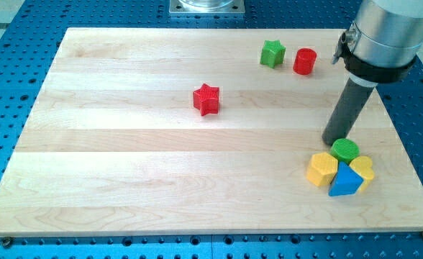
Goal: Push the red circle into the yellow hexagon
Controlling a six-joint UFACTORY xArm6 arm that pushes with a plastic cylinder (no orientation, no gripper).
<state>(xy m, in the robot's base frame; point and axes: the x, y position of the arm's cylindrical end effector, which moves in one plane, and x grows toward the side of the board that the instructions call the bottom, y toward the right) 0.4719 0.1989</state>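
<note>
The red circle stands near the view's top right, just right of a green star. The yellow hexagon lies at the lower right, in a tight cluster with a green circle, a blue triangle and a yellow heart. My tip rests on the board just above and left of the green circle, close to the cluster and well below the red circle.
A red star sits alone near the middle of the wooden board. The board lies on a blue perforated table. The board's right edge runs close to the cluster.
</note>
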